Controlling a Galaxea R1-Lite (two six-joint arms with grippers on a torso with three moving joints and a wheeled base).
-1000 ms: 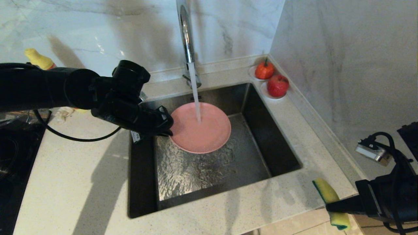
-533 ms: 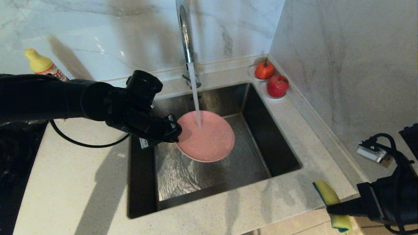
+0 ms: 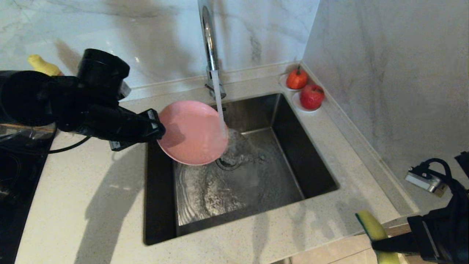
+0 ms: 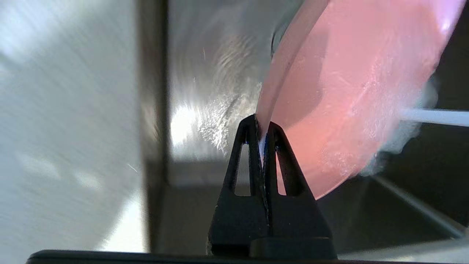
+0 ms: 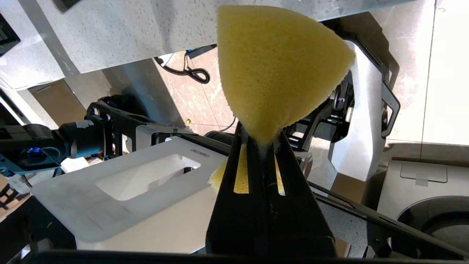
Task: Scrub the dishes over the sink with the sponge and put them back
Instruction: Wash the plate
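While the left hand pinches the wet, slippery-looking matte pink round plate by its rim over the steel sink, the right hand squeezes the soft yellow sponge off the bench's front edge.

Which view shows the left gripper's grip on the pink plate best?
Left wrist view: the left gripper is shut on the pink plate, both fingers pinching its rim edge-on. Head view shows the whole plate over the sink, but the pinch is hidden. Right wrist view shows only the sponge.
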